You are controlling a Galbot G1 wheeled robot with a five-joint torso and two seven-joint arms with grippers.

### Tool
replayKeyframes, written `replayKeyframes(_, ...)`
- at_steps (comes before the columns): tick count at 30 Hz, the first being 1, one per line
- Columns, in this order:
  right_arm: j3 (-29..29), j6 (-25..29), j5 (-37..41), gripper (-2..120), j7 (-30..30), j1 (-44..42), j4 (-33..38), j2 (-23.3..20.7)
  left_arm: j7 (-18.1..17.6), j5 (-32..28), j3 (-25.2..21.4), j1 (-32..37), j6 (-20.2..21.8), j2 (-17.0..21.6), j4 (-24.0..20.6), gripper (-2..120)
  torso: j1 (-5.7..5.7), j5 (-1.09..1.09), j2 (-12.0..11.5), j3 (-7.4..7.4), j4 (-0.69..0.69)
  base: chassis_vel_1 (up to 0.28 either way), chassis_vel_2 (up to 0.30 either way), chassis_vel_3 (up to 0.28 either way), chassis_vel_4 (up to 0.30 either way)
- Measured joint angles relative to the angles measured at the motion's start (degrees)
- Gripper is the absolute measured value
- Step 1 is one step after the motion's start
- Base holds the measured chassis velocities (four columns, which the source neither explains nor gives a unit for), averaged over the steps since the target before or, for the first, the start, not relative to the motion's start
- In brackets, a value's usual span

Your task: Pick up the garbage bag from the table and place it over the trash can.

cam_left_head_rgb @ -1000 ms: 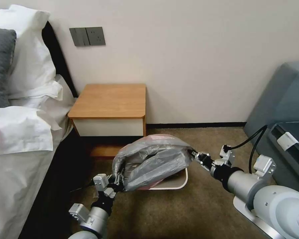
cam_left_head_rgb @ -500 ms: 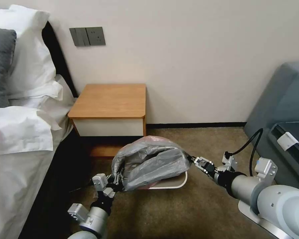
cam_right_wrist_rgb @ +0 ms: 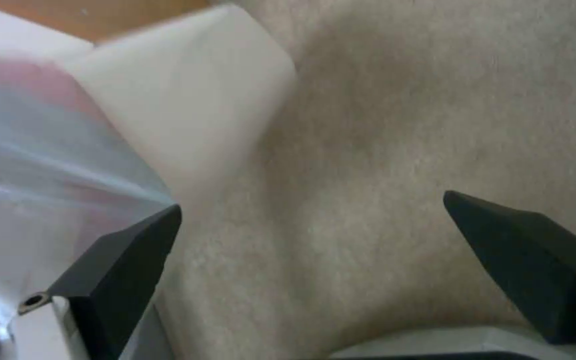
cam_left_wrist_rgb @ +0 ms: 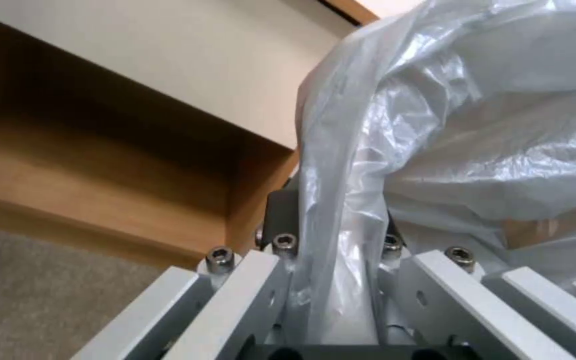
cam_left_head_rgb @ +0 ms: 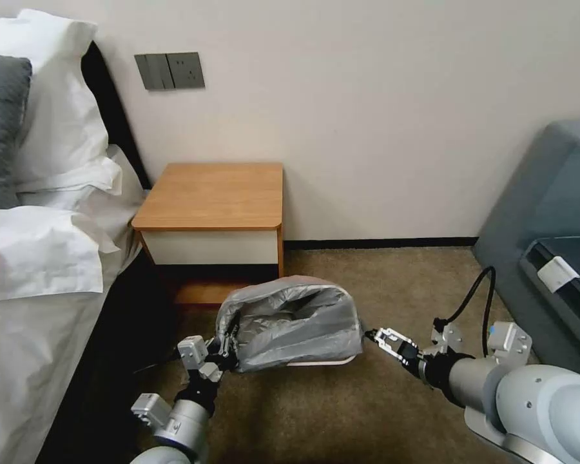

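Since the earlier frame the right gripper (cam_left_head_rgb: 375, 336) has let go and drawn back lower right, its fingers spread; the thin, crinkly grey plastic garbage bag (cam_left_head_rgb: 290, 322) has settled over the cream-beige plastic trash can (cam_left_head_rgb: 341, 356), centre frame. The left gripper (cam_left_head_rgb: 229, 345) still pinches its left edge, keeping the mouth open.

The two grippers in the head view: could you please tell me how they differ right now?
The left gripper is shut on the thin translucent grey plastic garbage bag; the right gripper has open jaws holding nothing. The left touches the bag at the cream-beige plastic trash can's near-left corner; the right sits apart, just off its right side. Both hover low above the carpet.
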Motion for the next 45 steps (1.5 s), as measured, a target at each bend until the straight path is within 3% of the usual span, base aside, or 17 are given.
replayKeyframes(10, -1.2, -1.7, 0.8, 100, -0.1, 0.3, 0.0, 2.7, -2.0, -1.1, 0.6, -1.0, 1.1, -0.1, -0.3, 5, 0.00, 0.00, 0.0, 0.00, 0.00, 0.000, 0.000, 0.000, 0.000)
replayKeyframes(15, 1.5, -1.5, -0.6, 100, -2.1, -0.4, 0.0, 4.0, -5.2, -5.3, 0.1, -1.6, 3.2, -0.2, -2.2, 5, 0.00, 0.00, 0.0, 0.00, 0.00, 0.000, 0.000, 0.000, 0.000)
replayKeyframes(17, 4.3, 1.3, -2.8, 100, -8.7, -2.2, 0.0, 5.2, -7.4, -8.2, -0.1, -1.7, 4.4, -0.2, -3.2, 5, 0.00, 0.00, 0.0, 0.00, 0.01, 0.000, 0.000, 0.000, 0.000)
replayKeyframes(18, 4.3, 1.3, -2.8, 100, -8.7, -2.2, 0.0, 5.2, -7.4, -8.2, -0.1, -1.7, 4.4, -0.2, -3.2, 5, 0.00, 0.00, 0.0, 0.00, 0.01, 0.000, 0.000, 0.000, 0.000)
replayKeyframes(21, 7.6, 6.0, -6.8, 100, -21.0, -5.9, 0.0, 7.2, -10.2, -11.0, -0.3, -1.8, 5.6, 0.0, -4.8, 5, 0.00, 0.00, 0.0, 0.00, -0.01, 0.000, 0.000, 0.000, 0.000)
replayKeyframes(23, 9.4, 7.0, -7.4, 100, -29.4, -7.5, 0.0, 7.8, -11.5, -11.9, -0.5, -2.0, 6.2, 0.4, -6.6, 5, 0.00, 0.00, 0.0, 0.00, 0.00, 0.000, 0.000, 0.000, 0.000)
replayKeyframes(24, 9.4, 7.0, -7.4, 100, -29.4, -7.5, 0.0, 7.8, -11.5, -11.9, -0.5, -2.0, 6.2, 0.4, -6.6, 5, 0.00, 0.00, 0.0, 0.00, 0.00, 0.000, 0.000, 0.000, 0.000)
replayKeyframes(27, 9.3, 7.3, -9.1, 100, -43.3, -8.0, 0.0, 7.9, -15.1, -13.7, -0.6, -3.5, 8.1, 0.8, -9.1, 5, 0.00, 0.00, 0.0, 0.00, 0.00, 0.000, 0.000, 0.000, 0.000)
replayKeyframes(28, 9.3, 7.3, -9.1, 100, -43.3, -8.0, 0.0, 7.9, -15.1, -13.7, -0.6, -3.5, 8.1, 0.8, -9.1, 5, 0.00, 0.00, 0.0, 0.00, 0.00, 0.000, 0.000, 0.000, 0.000)
replayKeyframes(30, 8.1, 7.0, -12.8, 100, -54.0, -7.9, -0.1, 8.7, -17.9, -15.2, -0.5, -4.6, 9.6, 1.0, -10.5, 5, 0.00, -0.01, 0.0, 0.00, 0.00, 0.000, 0.000, 0.000, 0.000)
replayKeyframes(31, 7.0, 7.2, -17.7, 100, -63.3, -7.7, -0.9, 9.7, -20.2, -16.4, -0.4, -5.8, 10.8, 1.2, -11.6, 5, 0.00, -0.01, 0.0, 0.00, 0.01, 0.000, 0.000, 0.000, 0.000)
replayKeyframes(32, 7.0, 7.2, -17.7, 100, -63.3, -7.7, -0.9, 9.7, -20.2, -16.4, -0.4, -5.8, 10.8, 1.2, -11.6, 5, 0.00, -0.01, 0.0, 0.00, 0.01, 0.000, 0.000, 0.000, 0.000)
replayKeyframes(34, 5.3, 7.9, -23.2, 100, -73.7, -7.0, -3.1, 11.1, -22.3, -17.6, -0.4, -7.1, 11.6, 1.2, -12.6, 5, 0.00, 0.00, 0.0, 0.00, -0.01, 0.000, 0.000, 0.000, 0.000)
replayKeyframes(39, 2.8, 8.3, -25.3, 100, -78.5, -4.6, -5.2, 11.7, -23.4, -18.4, 0.3, -7.3, 12.4, 0.8, -13.1, 5, 0.00, 0.00, 0.0, 0.00, 0.00, 0.000, 0.000, 0.000, 0.000)
replayKeyframes(45, 0.3, 8.5, -26.6, 100, -78.8, -2.9, -6.4, 11.6, -23.8, -18.6, 0.8, -7.6, 12.7, 0.4, -13.0, 5, 0.00, 0.00, 0.0, 0.00, 0.00, 0.000, 0.000, 0.000, 0.000)
